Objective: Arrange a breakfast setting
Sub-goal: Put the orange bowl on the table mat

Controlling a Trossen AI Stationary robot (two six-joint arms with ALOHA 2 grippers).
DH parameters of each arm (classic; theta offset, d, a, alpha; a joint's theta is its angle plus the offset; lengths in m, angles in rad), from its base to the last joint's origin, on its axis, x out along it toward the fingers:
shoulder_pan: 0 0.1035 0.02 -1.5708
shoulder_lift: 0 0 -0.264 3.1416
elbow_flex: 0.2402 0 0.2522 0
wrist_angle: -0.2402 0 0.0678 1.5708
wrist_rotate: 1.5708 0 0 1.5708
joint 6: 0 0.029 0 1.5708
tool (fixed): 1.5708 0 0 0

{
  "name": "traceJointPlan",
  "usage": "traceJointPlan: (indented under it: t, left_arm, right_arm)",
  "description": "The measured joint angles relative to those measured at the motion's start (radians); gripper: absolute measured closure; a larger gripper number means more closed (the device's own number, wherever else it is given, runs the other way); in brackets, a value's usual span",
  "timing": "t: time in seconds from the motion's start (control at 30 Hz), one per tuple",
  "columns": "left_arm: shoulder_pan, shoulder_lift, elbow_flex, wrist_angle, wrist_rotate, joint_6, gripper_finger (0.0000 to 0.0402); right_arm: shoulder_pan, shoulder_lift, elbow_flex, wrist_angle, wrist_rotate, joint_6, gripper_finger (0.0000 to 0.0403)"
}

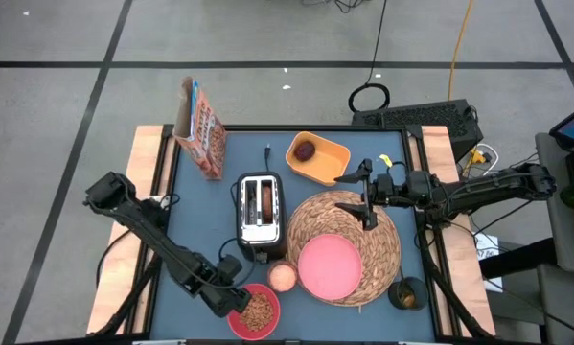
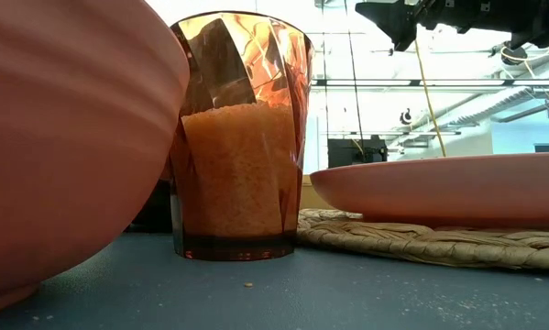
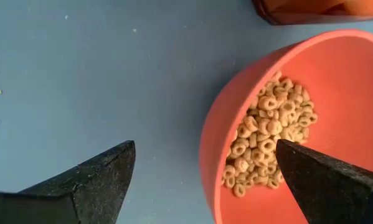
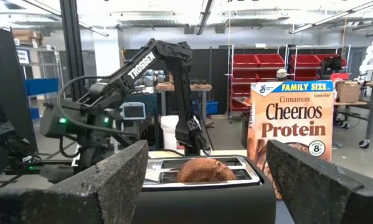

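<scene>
The woven straw placemat lies at the table's right with the flat pink plate on its near part. The pink bowl holds ring cereal and stands at the near edge. My left gripper is open; one finger stands outside the bowl's wall and the other over the cereal, and no touch shows. The brown bread sticks up out of the toaster's slot. The dark-red fruit lies in a yellow dish. My right gripper is open above the placemat's far edge, pointing level at the toaster.
A cereal box stands at the far left of the table. A faceted cup of orange grains stands between the bowl and the plate. A small dark cup sits at the near right. Another robot arm shows in the room beyond.
</scene>
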Motion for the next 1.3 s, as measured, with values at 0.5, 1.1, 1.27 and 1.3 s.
traceJointPlan:
  t: [0.5,1.1,1.27,1.3]
  left_arm:
    - [0.012,0.009,0.000,-0.001,0.001,-0.031,0.0220]
    - [0.011,0.009,0.000,0.002,0.041,-0.042,0.0384]
    - [0.012,0.009,0.000,0.001,0.047,-0.022,0.0393]
    - [0.012,0.009,0.000,0.001,0.047,-0.020,0.0393]
  right_arm:
    - [0.000,0.000,0.000,0.000,0.000,0.000,0.0083]
    - [0.000,0.000,0.000,0.000,0.000,0.000,0.0083]
    - [0.000,0.000,0.000,0.000,0.000,0.000,0.0083]
    - [0.000,0.000,0.000,0.000,0.000,0.000,0.0083]
